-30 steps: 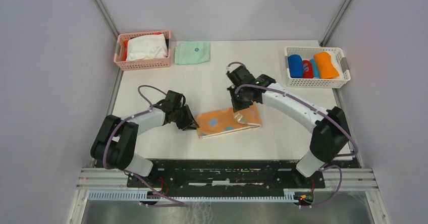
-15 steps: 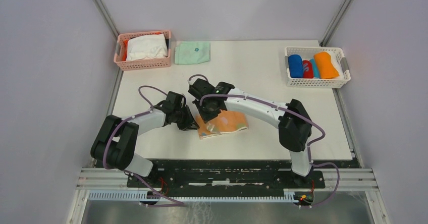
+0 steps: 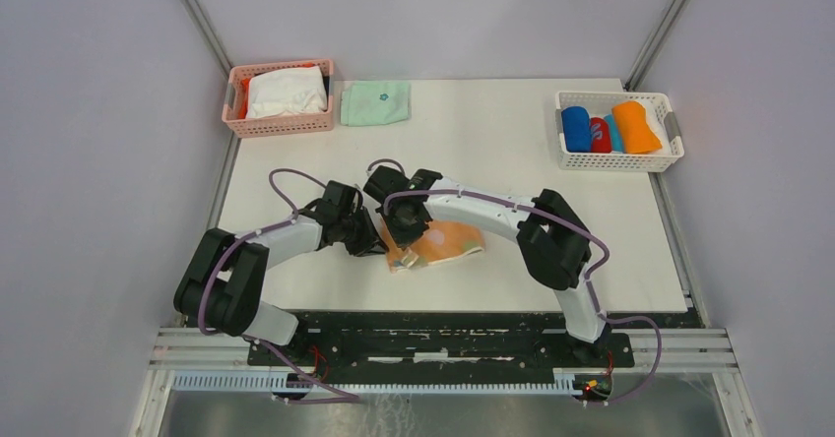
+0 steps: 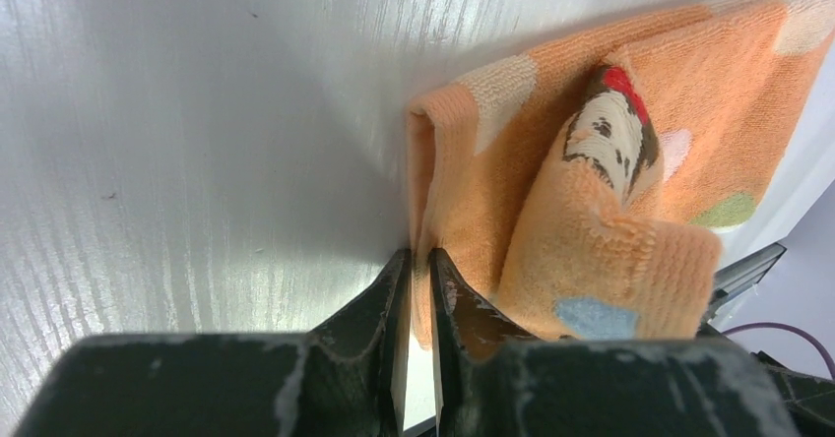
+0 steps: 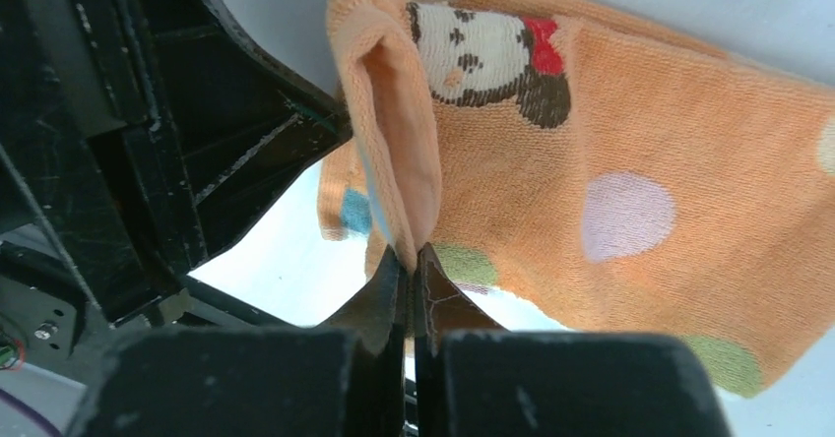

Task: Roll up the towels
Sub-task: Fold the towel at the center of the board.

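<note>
Right gripper clamped on folded terry edge of peach dotted towel; left gripper pinching its left fold. Soft looped pile, doubled over, long axis left-right, on white table near front edge.

The peach towel is orange-peach terry with big pastel dots in lilac, green, blue and cream, plus a cartoon mouse face wearing a red bow. My left hand and my right hand are matte black with pale scuffs. The bench is white. A white basket shows a royal blue towel and a bright orange towel. A pink basket shows a white cloth. The mint-green cloth bears one small flower.
</note>
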Controlling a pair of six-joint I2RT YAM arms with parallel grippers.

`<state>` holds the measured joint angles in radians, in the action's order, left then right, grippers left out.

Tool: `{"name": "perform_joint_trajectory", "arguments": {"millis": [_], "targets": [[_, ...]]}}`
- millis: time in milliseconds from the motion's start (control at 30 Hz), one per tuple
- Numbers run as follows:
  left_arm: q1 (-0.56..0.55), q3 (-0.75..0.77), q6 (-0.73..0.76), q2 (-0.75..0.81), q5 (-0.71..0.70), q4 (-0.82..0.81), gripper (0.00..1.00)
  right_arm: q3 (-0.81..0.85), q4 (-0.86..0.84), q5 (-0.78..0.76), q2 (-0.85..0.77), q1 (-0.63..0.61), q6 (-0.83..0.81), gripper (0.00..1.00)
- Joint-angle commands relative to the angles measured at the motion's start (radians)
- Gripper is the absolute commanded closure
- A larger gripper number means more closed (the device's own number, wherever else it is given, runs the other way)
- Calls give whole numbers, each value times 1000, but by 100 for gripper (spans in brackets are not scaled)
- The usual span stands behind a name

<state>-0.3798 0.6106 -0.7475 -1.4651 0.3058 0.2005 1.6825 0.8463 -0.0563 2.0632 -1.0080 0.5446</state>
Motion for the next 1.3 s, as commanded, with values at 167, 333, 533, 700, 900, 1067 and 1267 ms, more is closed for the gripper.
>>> {"name": "perform_joint_trajectory", "arguments": {"millis": [167, 333, 533, 700, 900, 1067, 1267], "targets": [[-7, -34, -38, 0, -54, 5, 81, -49, 182, -357, -260, 100, -145, 100], [-7, -32, -35, -5, -56, 4, 81, -138, 276, -587, -385, 186, -239, 100], [-7, -31, -31, -4, -56, 7, 81, -235, 321, -763, -469, 310, -287, 100], [-8, -28, -30, -7, -57, 8, 81, -249, 341, -854, -467, 355, -305, 100], [-8, -25, -32, -7, -55, 9, 81, -177, 361, -682, -412, 352, -283, 100], [-9, -23, -33, -7, -55, 10, 81, -156, 307, -375, -391, 320, -263, 100], [-10, -13, -36, -8, -53, 14, 81, -117, 228, -135, -338, 227, -174, 99]]}}
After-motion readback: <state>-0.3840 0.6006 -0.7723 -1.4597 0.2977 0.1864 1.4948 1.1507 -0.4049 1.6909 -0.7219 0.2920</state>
